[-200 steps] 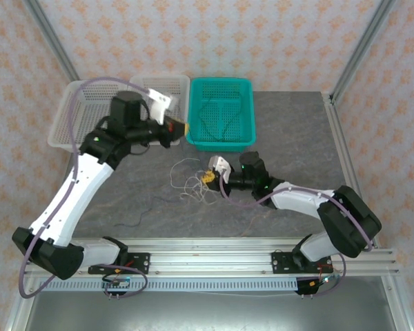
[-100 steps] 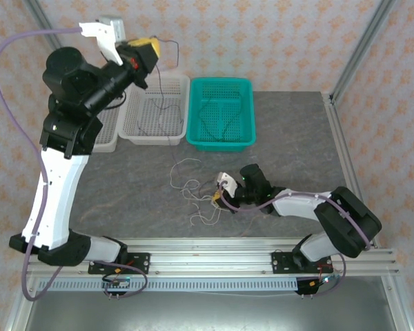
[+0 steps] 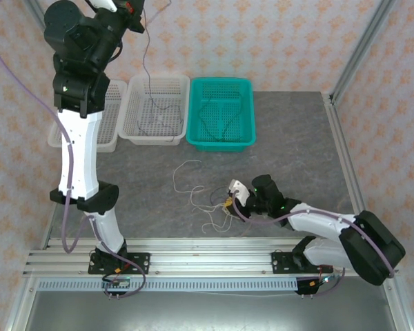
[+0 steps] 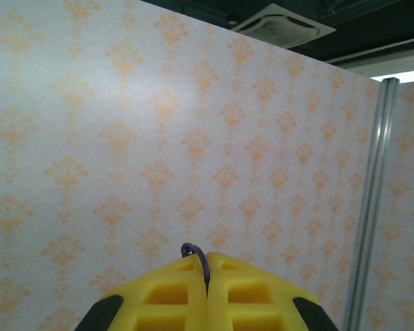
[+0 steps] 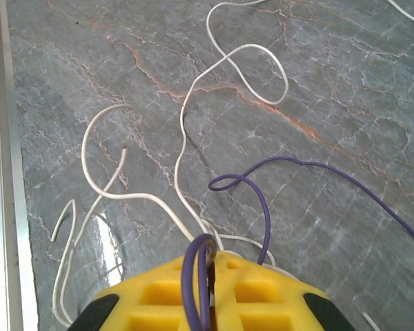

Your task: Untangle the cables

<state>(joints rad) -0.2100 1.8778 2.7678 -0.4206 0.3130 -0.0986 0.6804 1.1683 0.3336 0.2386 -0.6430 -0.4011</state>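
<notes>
The top camera looks down over the whole table [image 3: 297,138] from behind the arms. The left wrist camera faces the wall [image 4: 124,138] past its fingers [image 4: 183,276]. The right one sits close above the table, sharing the white cable [image 5: 183,134] beyond its fingers [image 5: 159,276] with the top view.

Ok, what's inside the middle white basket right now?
A thin dark cable hangs from the left hand down into the white basket, its lower part looped on the mesh floor. Nothing covers the floor; anything tight against the near wall is hidden.
</notes>
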